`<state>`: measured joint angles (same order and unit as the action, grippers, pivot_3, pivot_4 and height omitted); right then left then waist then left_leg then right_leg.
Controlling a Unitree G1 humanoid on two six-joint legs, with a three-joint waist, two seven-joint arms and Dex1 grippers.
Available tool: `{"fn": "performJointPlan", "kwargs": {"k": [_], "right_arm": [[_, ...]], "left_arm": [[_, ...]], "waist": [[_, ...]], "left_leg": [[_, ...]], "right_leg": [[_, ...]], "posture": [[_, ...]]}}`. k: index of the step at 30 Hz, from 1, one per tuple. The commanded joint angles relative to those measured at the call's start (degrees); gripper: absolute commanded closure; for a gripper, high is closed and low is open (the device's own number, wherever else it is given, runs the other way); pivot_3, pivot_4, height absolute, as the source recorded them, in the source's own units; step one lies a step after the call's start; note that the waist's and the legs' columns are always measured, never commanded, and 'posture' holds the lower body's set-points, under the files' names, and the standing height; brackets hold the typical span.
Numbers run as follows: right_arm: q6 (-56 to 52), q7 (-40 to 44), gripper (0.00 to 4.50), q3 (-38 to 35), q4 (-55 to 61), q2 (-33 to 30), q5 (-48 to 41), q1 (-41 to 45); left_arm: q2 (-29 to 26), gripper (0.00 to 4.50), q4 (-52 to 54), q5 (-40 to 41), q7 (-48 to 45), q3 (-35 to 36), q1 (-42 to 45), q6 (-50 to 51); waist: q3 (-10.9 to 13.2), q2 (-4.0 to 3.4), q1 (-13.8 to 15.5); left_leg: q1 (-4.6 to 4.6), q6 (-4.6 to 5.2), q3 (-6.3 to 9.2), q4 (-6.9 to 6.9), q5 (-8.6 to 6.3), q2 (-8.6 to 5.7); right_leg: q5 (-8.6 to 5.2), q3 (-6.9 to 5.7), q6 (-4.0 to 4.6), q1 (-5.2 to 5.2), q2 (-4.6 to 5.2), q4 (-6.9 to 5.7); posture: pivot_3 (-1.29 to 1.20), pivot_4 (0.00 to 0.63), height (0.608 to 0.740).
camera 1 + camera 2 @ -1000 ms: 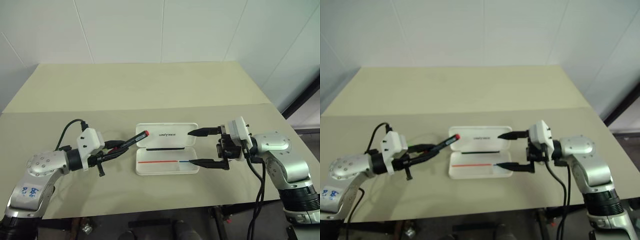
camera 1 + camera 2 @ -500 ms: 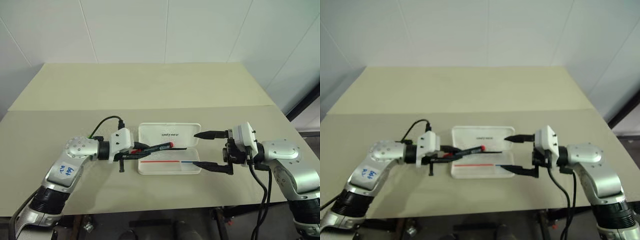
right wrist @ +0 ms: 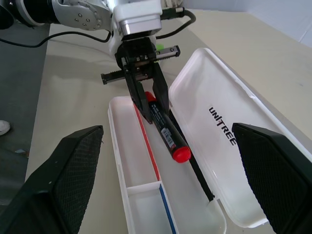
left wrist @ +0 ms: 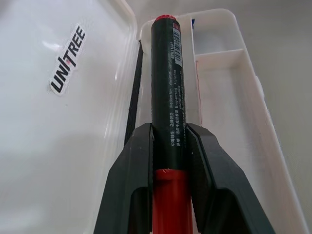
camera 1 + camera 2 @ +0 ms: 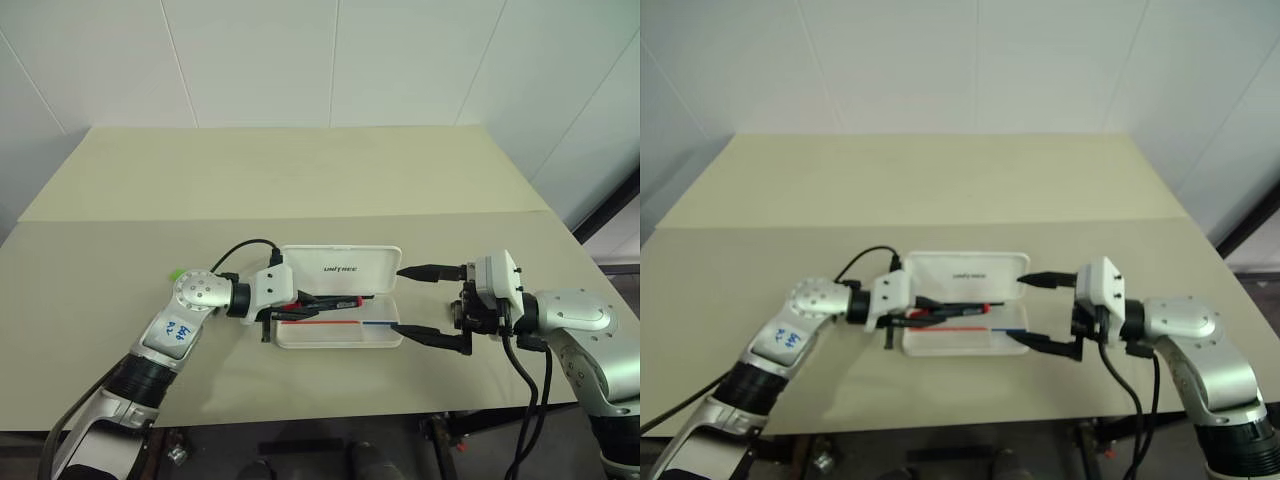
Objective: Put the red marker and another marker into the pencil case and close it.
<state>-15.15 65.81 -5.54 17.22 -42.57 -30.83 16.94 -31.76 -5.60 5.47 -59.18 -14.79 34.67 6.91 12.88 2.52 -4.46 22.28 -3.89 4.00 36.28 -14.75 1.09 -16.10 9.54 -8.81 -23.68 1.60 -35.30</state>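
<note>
The pencil case lies open in the middle of the table, lid leaning back and tray with its red and blue stripe in front. My left gripper is shut on the red marker, which lies nearly level just above the tray's back edge, red cap toward the left. In the left wrist view the fingers clamp the marker's dark barrel. My right gripper stands open at the case's right end, holding nothing. A small part of the light green marker shows behind my left arm.
The case sits on a beige table with a seam running across behind it. The front edge is close below the tray. A white wall stands behind, and a dark gap opens past the table's right side.
My left gripper has carried the red marker rightward and down, from left of the case to over its tray. The right gripper has hardly moved and stays open.
</note>
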Motion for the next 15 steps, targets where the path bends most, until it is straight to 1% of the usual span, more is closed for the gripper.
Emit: {"fn": "performJointPlan", "kwargs": {"k": [1,7,11,13,15], "right_arm": [[0.4,-0.8,0.00,-2.3,2.7,-0.7,-1.2,-0.9],[0.7,-2.0,0.00,-2.2,3.6,-0.3,-1.2,-2.0],[0.8,-2.5,0.00,-2.2,3.8,-0.2,-1.3,-2.2],[0.9,-2.5,0.00,-2.1,3.6,-0.1,-1.3,-2.1],[1.1,-2.6,0.00,-2.0,3.5,-0.1,-1.3,-2.0]], "left_arm": [[1.5,3.89,0.6,-0.2,-0.4,-0.5,1.9,-0.9],[3.0,3.89,0.5,-1.7,-0.2,-1.6,1.6,-0.8],[3.0,3.89,0.8,-2.4,0.1,-2.0,1.2,-0.6],[3.3,3.12,0.9,-2.7,0.9,-1.9,1.0,-0.1],[3.9,2.52,1.0,-2.8,1.7,-1.6,0.9,-0.4]], "waist": [[0.0,0.00,0.1],[0.0,0.00,0.0],[0.0,0.00,0.0],[0.0,0.00,0.0],[0.0,0.00,0.0]], "left_leg": [[-0.01,0.00,0.00,0.00,0.00,0.00],[-0.03,0.00,0.02,0.05,0.00,-0.01],[-0.04,0.00,0.02,0.14,0.00,-0.01],[-0.05,0.02,0.02,0.16,0.01,-0.02],[-0.05,0.02,0.02,0.17,0.01,-0.02]], "right_leg": [[-0.01,0.00,-0.01,0.00,0.00,-0.04],[-0.02,0.00,-0.01,0.01,0.00,-0.12],[-0.02,0.01,-0.01,0.01,-0.01,-0.21],[-0.02,0.01,-0.01,0.01,-0.01,-0.23],[-0.02,0.01,-0.02,0.02,-0.01,-0.23]], "posture": [[0.00,0.150,0.740],[0.00,0.150,0.740],[0.00,0.150,0.740],[0.00,0.150,0.740],[0.00,0.150,0.740]]}}
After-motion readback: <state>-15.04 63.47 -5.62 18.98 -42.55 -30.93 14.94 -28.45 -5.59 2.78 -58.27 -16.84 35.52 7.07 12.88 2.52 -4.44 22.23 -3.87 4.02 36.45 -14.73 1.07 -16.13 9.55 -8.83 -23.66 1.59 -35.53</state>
